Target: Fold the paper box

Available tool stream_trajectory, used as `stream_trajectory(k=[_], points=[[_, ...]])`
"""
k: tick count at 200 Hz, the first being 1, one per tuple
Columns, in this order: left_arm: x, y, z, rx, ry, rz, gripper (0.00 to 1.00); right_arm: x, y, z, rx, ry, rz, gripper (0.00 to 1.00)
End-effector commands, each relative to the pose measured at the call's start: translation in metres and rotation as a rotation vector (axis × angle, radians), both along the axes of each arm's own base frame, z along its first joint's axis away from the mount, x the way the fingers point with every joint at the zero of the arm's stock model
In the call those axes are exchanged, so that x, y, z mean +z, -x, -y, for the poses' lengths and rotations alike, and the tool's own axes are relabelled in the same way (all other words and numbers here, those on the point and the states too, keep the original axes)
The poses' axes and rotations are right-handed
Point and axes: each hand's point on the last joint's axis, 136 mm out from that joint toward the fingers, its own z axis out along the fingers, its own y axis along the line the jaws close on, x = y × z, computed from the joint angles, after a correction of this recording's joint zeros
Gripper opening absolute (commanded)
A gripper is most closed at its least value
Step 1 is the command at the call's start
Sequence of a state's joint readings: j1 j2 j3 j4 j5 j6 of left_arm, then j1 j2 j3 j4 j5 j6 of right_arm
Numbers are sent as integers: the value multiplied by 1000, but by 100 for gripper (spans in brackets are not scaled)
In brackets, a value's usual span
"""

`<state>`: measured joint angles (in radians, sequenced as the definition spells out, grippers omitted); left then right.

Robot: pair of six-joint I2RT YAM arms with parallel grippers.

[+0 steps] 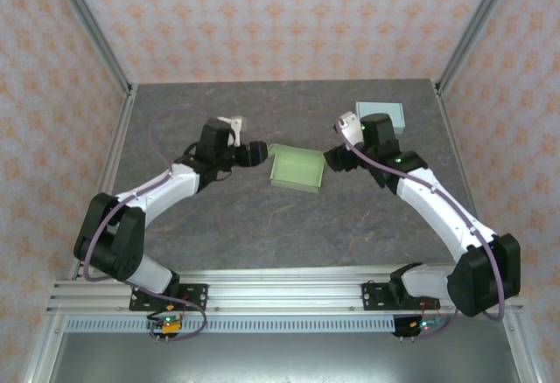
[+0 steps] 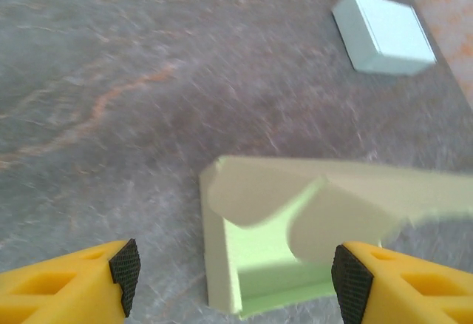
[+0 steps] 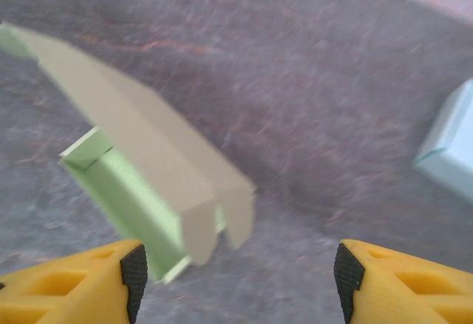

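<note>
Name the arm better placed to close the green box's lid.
Right, probably: the raised lid ends in its flap just ahead of the open right gripper; the left gripper faces the green box interior.

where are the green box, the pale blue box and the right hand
green box (image 1: 296, 171) top external view, middle of its top flap
pale blue box (image 2: 392, 32) left wrist view, its top face
right hand (image 3: 238, 274) right wrist view, midway between its fingertips

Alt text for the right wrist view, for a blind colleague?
A light green paper box lies on the grey table, left of centre, its lid raised partway. The right gripper stands open in the foreground, holding nothing; a pale blue box sits at the right edge.
</note>
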<state>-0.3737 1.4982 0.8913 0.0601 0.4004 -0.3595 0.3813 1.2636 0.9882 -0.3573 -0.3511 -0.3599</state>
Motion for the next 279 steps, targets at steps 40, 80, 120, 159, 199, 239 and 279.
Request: stream_trajectory(k=[40,80,120,159,199,239,279], points=[[-4,-7,6,-67,-111,98,73,-29,-28,-21,-66,-128,-70,66],[-3,-27,15,-77,-125,94,71,-32,-43,-23,-81,-115,-69,52],[-3,-32,32,-99,-54,54,56,-36,-46,-36,-67,-179,-124,30],[-13,-22,48,-104,-8,2,45,-39,-48,-40,-139,-292,-161,28],[-19,-21,56,-75,22,-44,40,-51,-49,-45,-223,-329,-188,29],[-27,-22,55,-30,44,-77,38,-64,-50,-44,-292,-345,-230,26],[-37,-20,50,-2,34,-99,37,-72,-51,-44,-345,-356,-250,38]])
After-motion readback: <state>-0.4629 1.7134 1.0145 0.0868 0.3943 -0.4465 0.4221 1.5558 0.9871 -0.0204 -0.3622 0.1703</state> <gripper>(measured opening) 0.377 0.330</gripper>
